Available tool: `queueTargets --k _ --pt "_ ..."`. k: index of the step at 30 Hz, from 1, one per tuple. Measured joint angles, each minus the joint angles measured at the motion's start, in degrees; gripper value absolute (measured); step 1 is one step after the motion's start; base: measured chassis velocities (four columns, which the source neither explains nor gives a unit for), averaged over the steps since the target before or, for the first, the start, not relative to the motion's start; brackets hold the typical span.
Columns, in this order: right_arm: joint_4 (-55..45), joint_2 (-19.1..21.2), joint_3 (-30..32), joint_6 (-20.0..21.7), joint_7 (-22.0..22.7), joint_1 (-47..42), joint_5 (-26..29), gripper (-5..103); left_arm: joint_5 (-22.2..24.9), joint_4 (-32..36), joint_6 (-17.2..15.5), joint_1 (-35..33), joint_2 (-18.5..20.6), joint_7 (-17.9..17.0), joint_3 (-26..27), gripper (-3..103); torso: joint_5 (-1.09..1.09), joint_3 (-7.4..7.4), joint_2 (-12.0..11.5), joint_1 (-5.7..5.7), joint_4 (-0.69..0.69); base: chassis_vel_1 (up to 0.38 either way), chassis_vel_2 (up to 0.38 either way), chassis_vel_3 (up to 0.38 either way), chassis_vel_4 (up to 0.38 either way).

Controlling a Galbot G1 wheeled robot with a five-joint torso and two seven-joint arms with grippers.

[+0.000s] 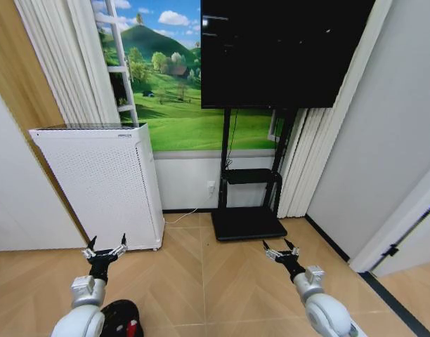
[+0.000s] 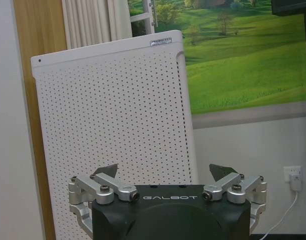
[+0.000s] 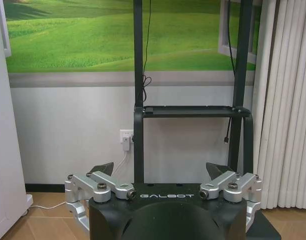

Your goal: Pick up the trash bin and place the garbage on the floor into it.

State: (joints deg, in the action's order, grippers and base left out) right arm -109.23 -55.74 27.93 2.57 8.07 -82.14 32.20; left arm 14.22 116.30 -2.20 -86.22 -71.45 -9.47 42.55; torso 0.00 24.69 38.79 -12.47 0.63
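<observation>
Black trash bin (image 1: 121, 317), one, beside left gripper (image 1: 105, 248); right gripper (image 1: 281, 251) empty

Left pincer (image 1: 105, 250) and right pincer (image 1: 281, 250) held forward, level, fingers spread apart, empty.

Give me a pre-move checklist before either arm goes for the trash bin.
1. Left gripper open and empty: ok, jaws spread, nothing between them.
2. Right gripper open and empty: ok, same state.
3. Trash bin located: ok, on the floor beside the left arm, at the head view's lower edge, partly cut off.
4. Bin in a gripper: not ok, neither touches it.
5. Garbage located on the floor: cannot tell; something red shows at the bin.
6. Obstacles noted: ok, white perforated appliance stands ahead of the left gripper, TV stand ahead of the right.
</observation>
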Motion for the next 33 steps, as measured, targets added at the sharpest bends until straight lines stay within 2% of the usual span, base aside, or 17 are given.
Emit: queueTargets --k 7,11,15,22,33 --pt "0.0 0.0 0.0 0.0 0.0 0.0 0.0 100 0.0 0.0 0.0 0.0 0.0 0.0 0.0 100 0.0 0.86 1.5 -0.68 0.0 0.0 0.0 0.0 0.0" --pt "0.0 0.0 0.0 0.0 0.0 0.0 0.0 100 0.0 0.0 0.0 0.0 0.0 0.0 0.0 100 0.0 2.31 4.0 -1.65 0.0 0.0 0.0 0.0 0.0" --pt "0.0 0.0 0.0 0.0 0.0 0.0 0.0 100 0.0 0.0 0.0 0.0 0.0 0.0 0.0 100 0.0 2.88 5.0 -2.09 0.0 0.0 0.0 0.0 0.0" --pt "0.0 0.0 0.0 0.0 0.0 0.0 0.0 100 0.0 0.0 0.0 0.0 0.0 0.0 0.0 100 0.0 3.22 5.6 -2.41 0.0 0.0 0.0 0.0 0.0" --pt "0.0 0.0 0.0 0.0 0.0 0.0 0.0 100 0.0 0.0 0.0 0.0 0.0 0.0 0.0 100 0.0 3.12 5.5 -2.37 0.0 0.007 -0.004 -0.002 0.003"
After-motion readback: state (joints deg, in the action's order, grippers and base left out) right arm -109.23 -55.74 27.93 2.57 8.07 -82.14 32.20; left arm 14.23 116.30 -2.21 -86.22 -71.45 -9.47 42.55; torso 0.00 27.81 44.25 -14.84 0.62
